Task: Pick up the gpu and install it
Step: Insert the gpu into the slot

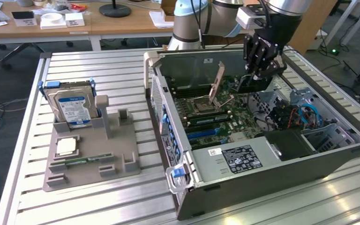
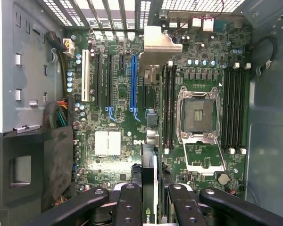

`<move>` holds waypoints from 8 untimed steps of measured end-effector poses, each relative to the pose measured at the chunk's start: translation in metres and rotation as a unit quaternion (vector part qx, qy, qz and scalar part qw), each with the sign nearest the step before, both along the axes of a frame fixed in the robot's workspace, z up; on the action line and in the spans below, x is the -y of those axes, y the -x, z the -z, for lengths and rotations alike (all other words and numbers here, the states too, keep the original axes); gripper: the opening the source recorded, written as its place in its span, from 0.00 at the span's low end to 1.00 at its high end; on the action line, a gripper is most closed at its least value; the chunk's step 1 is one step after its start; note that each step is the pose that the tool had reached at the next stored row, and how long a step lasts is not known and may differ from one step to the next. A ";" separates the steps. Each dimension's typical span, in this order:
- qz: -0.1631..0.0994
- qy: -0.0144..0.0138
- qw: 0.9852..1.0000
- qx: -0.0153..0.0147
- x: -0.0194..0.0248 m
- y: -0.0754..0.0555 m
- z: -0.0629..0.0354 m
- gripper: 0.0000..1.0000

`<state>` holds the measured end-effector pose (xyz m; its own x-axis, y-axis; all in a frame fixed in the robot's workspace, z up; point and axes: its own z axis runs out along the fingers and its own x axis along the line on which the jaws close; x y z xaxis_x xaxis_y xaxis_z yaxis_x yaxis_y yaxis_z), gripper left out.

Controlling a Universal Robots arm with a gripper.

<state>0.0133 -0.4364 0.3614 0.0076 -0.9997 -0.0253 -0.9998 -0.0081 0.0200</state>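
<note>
Hand clamped on the gpu inside the open computer case.

In the wrist view the dark fingers press on both faces of the gpu, which shows edge-on running straight out from between them, with its silver end bracket at the far end near the case's rear grille. The card hangs over the green motherboard, just beside the long blue slot and between it and the empty CPU socket; whether its lower edge touches the board cannot be told. In the exterior view the hand reaches down into the case's far end, well apart from the grey holder on the tabletop, where the hard drive stands upright.
</note>
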 end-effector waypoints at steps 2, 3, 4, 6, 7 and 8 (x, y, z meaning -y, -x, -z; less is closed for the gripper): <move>0.000 0.000 1.000 0.000 -0.0001 0.000 0.0003 0.26; 0.000 0.000 1.000 0.000 -0.0001 0.001 0.0009 0.26; 0.000 0.000 1.000 0.001 0.0000 0.001 0.0018 0.26; 0.000 0.000 1.000 0.002 -0.0001 0.002 0.0035 0.26; 0.000 0.000 1.000 0.002 -0.0001 0.002 0.0038 0.26; 0.000 0.000 1.000 0.002 -0.0001 0.002 0.0038 0.26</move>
